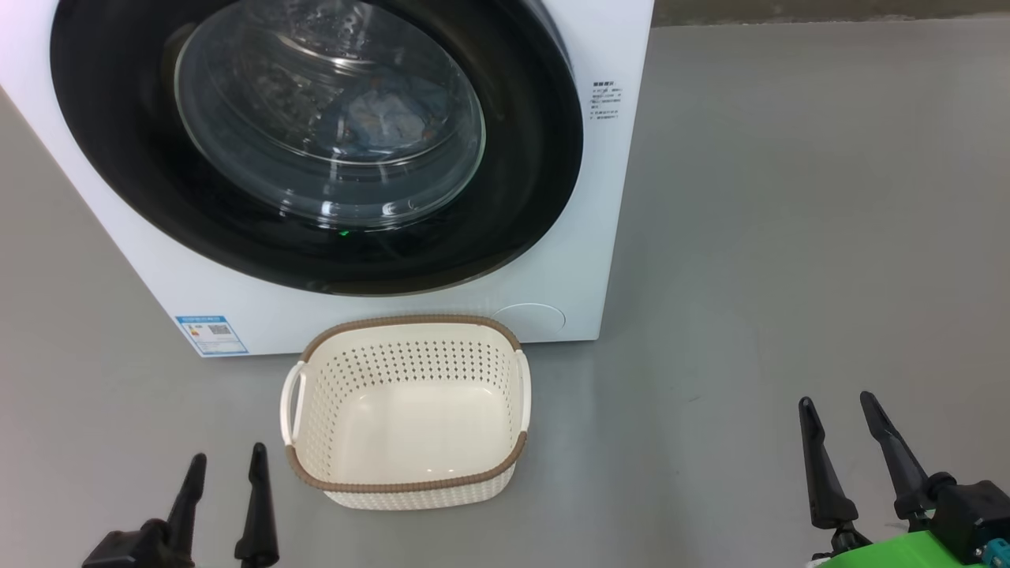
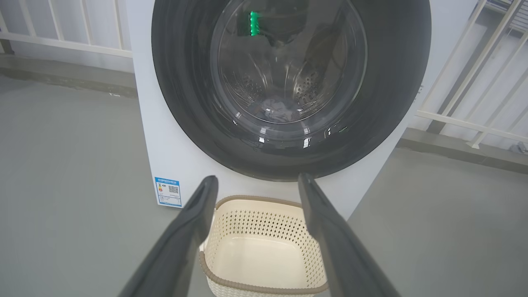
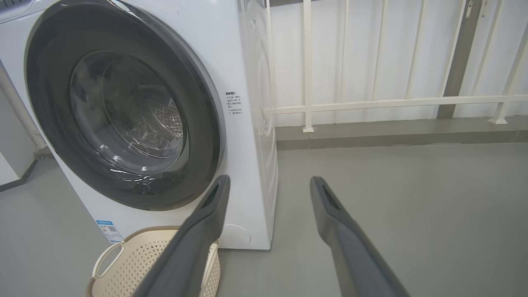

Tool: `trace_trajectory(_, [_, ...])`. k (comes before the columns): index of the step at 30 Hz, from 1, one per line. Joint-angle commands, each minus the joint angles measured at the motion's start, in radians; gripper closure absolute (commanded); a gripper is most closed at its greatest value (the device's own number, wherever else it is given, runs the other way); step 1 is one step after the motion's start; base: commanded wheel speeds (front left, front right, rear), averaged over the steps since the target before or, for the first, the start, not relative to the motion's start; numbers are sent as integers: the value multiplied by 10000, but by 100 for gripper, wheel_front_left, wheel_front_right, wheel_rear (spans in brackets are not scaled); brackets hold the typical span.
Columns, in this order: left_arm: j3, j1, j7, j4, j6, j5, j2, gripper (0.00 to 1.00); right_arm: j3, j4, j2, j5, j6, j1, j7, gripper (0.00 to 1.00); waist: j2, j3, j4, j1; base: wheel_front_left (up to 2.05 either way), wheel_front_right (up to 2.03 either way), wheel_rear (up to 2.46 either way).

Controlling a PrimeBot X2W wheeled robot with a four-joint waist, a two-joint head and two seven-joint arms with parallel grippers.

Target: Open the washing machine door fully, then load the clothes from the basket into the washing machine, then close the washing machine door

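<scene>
The washing machine door point(image 1: 118, 158) sits flat against the front of the washing machine point(image 1: 607, 237), and the clothes point(image 1: 387, 118) show as a pale blue heap low in the drum behind the glass. The basket point(image 1: 410, 322) stands bare on the grey floor point(image 1: 789, 237), just beside the machine's base and under the door. The left gripper point(image 1: 229, 454) and the right gripper point(image 1: 836, 399) hover low on either side, jaws spread wide and holding nothing, well apart from the machine. By the look of it the job is all but finished, and the risk lies in what cannot be seen: whether the latch has caught. A door merely pushed to could drift open. A checking push from either arm has its own hazard, since the light basket lies in the path to the door and a low sweep of the long fingers would likely knock it aside. Fabric caught at the gasket cannot be ruled out through the dark rim.
</scene>
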Motion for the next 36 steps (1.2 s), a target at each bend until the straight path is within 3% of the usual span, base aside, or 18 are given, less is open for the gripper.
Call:
trace_trajectory(1, [319,-45,-65,-169,-25,124,156,0,301,-213,-76,45,-57,-126,-19,0,0,0,18,0,0,0,0])
trace_trajectory(2, [-5,5,0,35,2,10,-9,100,0,37,6,5,2,-2,0,100,0,-1,16,1,0,0,0])
trace_trajectory(8, [-43,112,73,431,1,-276,-168,100,16,542,75,303,3,-8,82,100,0,-6,11,2,0,0,0])
trace_trajectory(12, [-21,76,181,429,0,-712,-142,100,40,590,45,798,1,-53,183,100,0,-39,-2,22,0,0,0])
trace_trajectory(18, [3,14,312,449,-1,-1243,-114,100,72,676,11,1401,-2,-130,304,100,0,-34,-16,2,0,0,0])
trace_trajectory(36, [117,-218,826,490,-5,-3254,-23,100,159,955,-85,3666,-11,-404,786,100,0,-75,-69,0,0,0,0])
